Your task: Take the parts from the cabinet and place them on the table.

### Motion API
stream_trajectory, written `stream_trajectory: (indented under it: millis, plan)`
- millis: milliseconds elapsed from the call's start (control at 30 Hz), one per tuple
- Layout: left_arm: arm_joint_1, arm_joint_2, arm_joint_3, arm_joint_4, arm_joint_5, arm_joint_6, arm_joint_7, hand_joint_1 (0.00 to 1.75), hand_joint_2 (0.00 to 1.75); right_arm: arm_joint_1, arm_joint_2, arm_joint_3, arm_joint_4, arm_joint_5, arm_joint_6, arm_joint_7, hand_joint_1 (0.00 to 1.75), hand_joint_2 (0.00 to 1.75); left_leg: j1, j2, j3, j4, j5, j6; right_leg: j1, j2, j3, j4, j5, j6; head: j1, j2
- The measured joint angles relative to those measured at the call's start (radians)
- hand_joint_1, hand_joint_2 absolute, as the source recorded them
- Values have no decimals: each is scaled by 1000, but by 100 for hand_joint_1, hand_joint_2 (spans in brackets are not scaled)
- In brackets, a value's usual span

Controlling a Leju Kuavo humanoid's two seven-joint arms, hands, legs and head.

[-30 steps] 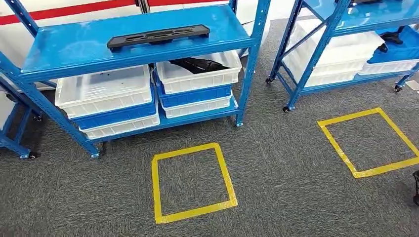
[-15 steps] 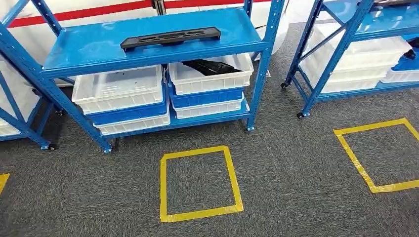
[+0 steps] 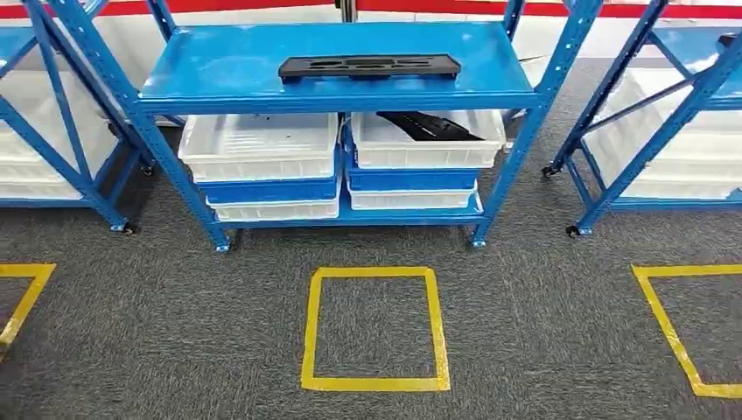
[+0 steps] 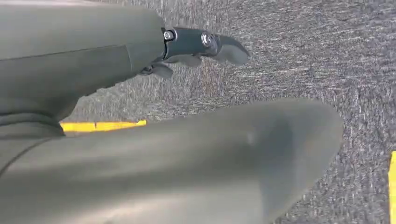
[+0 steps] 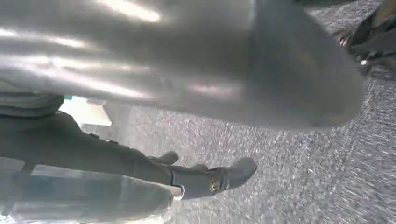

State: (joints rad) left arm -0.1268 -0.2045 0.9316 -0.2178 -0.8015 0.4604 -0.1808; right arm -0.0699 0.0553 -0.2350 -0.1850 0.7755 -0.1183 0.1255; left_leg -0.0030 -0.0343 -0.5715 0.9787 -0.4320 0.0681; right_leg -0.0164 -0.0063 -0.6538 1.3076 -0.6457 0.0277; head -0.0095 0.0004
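A long flat black part [image 3: 369, 66] with cut-outs lies on the top shelf of the blue rack [image 3: 516, 144] straight ahead. A second black part [image 3: 429, 125] rests in the upper right white bin [image 3: 425, 149] under that shelf. My left hand [image 4: 140, 154] hangs over grey carpet, its dark fingers [image 4: 205, 44] apart from the thumb and holding nothing. My right hand [image 5: 187, 60] also hangs over carpet with its fingers [image 5: 205, 181] spread from the thumb, and it holds nothing.
White and blue bins [image 3: 262, 153] are stacked on the rack's lower shelf. More blue racks stand at the left [image 3: 61, 105] and right [image 3: 647, 114]. A yellow tape square [image 3: 374, 383] marks the carpet in front of the middle rack, with others at both sides.
The whole picture has shifted: the camera has turned, so the middle rack now stands centred and square-on. The parts and bins have not moved.
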Motion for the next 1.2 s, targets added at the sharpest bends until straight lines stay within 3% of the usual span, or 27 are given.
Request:
stream_trajectory:
  millis: [33, 100, 133, 167, 233, 267, 300, 333, 367, 400, 467, 500, 533, 567, 633, 667, 700, 800, 833, 867, 933, 1000, 1033, 1067, 1133, 1167, 1200]
  plan:
    - [1, 0, 0, 0, 2, 0, 0, 0, 0, 2, -1, 0, 0, 1, 0, 0, 0, 0, 0, -14, 2, 0, 0, -1, 0, 1, 0, -21, 21, 11, -2, 0]
    - [4, -2, 0, 0, 5, 0, -1, 0, 0, 3, -4, 0, 0, 2, 0, 0, 0, 0, 1, -44, 7, 2, -4, -6, -5, 10, 66, -191, 113, 36, -1, 0]
    - [4, -3, 0, 0, 6, 0, -2, 0, 0, 3, -5, 0, 0, 2, 0, 0, 0, 0, 1, -55, 9, 5, -7, -11, -11, 36, 103, -279, 150, 43, 0, 0]
    - [4, -3, 1, 0, 6, 0, -2, 0, 0, 3, -4, 0, 0, 3, 1, 0, 0, 0, -8, -63, 9, 13, -13, -20, -10, 56, 106, -304, 156, 33, 1, 0]
    - [4, -3, 1, 0, 7, 0, -3, 0, 0, -2, -4, 0, 0, 3, 1, 0, 0, 0, -6, -73, 5, 12, -18, -29, -6, 39, 116, -306, 159, 5, -3, 0]
    - [6, -3, 2, 0, 7, 0, -3, 0, 0, -6, -4, 0, 0, 3, 1, 0, 0, 0, -2, -77, 4, 12, -17, -33, -3, 34, 119, -306, 159, -2, -2, 0]
    - [7, -3, 3, 0, 7, 0, -3, 0, 0, -6, -3, 0, 0, 3, 1, 0, 0, 0, -1, -84, 3, 16, -18, -35, -12, 25, 121, -308, 162, -8, -2, 0]
    - [8, -2, 3, 0, 7, 0, -3, 0, 0, -6, -3, 0, 0, 4, 1, 1, 0, 0, 0, -53, 0, 30, -27, -40, -14, 16, 125, -310, 164, -13, -2, 0]
    - [7, -3, 3, 0, 8, 0, -4, 0, 0, -4, -3, 0, 0, 4, 1, 1, 0, 0, -1, -5, -18, 69, -54, -49, -14, 9, 127, -310, 160, -20, -11, 0]
    - [6, -3, 3, 0, 9, -1, -5, 0, 0, -2, -3, 0, 0, 5, 1, 2, 0, 0, 3, 17, -51, 137, -92, -55, -11, 4, 128, -310, 158, -23, -10, 0]
    - [5, -3, 3, 0, 15, -8, -11, 0, 0, 1, -3, 0, 0, 1, -10, 18, 0, 0, 9, 31, -137, 301, -160, -64, -8, -13, 130, -310, 154, -29, -10, 0]
    - [6, -3, 3, 0, 17, -18, -17, 0, 0, 1, -3, 0, 0, 1, -13, 24, 0, 0, 12, 32, -165, 346, -165, -65, -7, -17, 130, -310, 153, -30, -10, 0]
    - [7, -3, 4, 0, 18, -29, -23, 0, 0, 1, -4, 0, 0, 4, -13, 25, 0, 0, 14, 32, -166, 338, -146, -64, -6, -21, 132, -310, 151, -31, -10, 0]
    - [7, -3, 4, 0, 18, -39, -27, 0, 0, 1, -5, 0, 0, 5, -10, 25, 0, 0, 14, 32, -145, 287, -108, -61, -6, -23, 134, -310, 149, -31, -10, 0]
    - [5, -3, 4, 0, 18, -45, -34, 0, 0, -1, -3, 0, 0, 5, 6, 24, 0, 0, 9, 38, -50, 96, -12, -41, -3, -25, 143, -311, 144, -28, -10, 0]
    - [4, -2, 4, 0, 18, -47, -36, 0, 0, -1, 1, 0, 0, 5, 10, 23, 0, 0, 2, 56, -21, 37, -4, -26, -4, -25, 144, -312, 142, -29, -9, 0]
    - [1, 0, 4, 0, 19, -50, -39, 0, 0, 0, 2, 0, 0, 5, 13, 23, 0, 0, -3, 63, -18, 30, -15, -24, 7, -26, 143, -311, 138, -21, -9, 0]
    - [-1, -1, 4, 0, 25, -54, -45, 0, 0, -1, 5, 0, 0, 5, 17, 23, 0, 0, -10, 50, -16, 24, -23, -11, 0, -39, 154, -324, 133, -7, -11, 0]
    - [0, -1, 4, 0, 24, -54, -45, 0, 0, 0, 5, 0, -3, 5, 17, 23, 0, 0, 3, 44, 9, -6, -9, -5, 9, -37, 154, -323, 129, -1, -10, 0]
    - [2, -2, 4, 0, 22, -54, -45, 0, 0, 1, 3, -1, -2, 5, 16, 23, 0, 0, 0, 44, 21, -13, -8, -6, 5, -24, 154, -299, 121, -2, -5, 0]
    - [-3, -2, 4, 0, 18, -55, -44, 0, 0, 2, 2, -3, -2, 5, 17, 22, 0, 0, 2, 36, 27, -14, -10, 0, 4, -4, 74, -151, 63, -14, 2, 0]
    - [-2, -4, 3, 0, 17, -57, -40, 0, 0, 4, 2, -8, -2, 5, 18, 22, 0, 0, 0, 27, 32, -13, -18, 3, 0, 0, -18, -10, 27, -9, 2, 0]
    - [-2, -4, 4, 0, 17, -56, -39, 0, 0, 6, 1, -9, -2, 5, 18, 22, 0, 0, 0, 22, 38, -13, -23, 1, -1, 0, -32, -6, 41, 0, 2, 0]
    - [-1, -4, 4, 0, 17, -57, -38, 0, 0, 9, 0, -10, -2, 6, 18, 22, 0, 0, 1, 16, 45, -13, -28, -2, -4, 0, -22, -48, 72, 14, 2, 0]
    - [0, -6, 4, 1, 16, -60, -38, 0, 0, 11, -3, -10, -2, 7, 18, 23, 0, 0, 5, 7, 64, -9, -45, -14, -15, 0, 58, -245, 174, 44, 3, 0]
    - [0, -6, 4, 1, 16, -60, -38, 0, 0, 12, -3, -10, -2, 7, 19, 23, 0, 0, 2, 7, 65, -4, -55, -22, -19, 1, 79, -304, 195, 46, 7, 0]
    - [-2, -5, 4, 0, 16, -60, -38, 0, 0, 10, 0, -10, 0, 7, 19, 23, 0, 0, -6, 6, 66, 4, -69, -30, -14, 4, 90, -307, 189, 33, 10, 0]
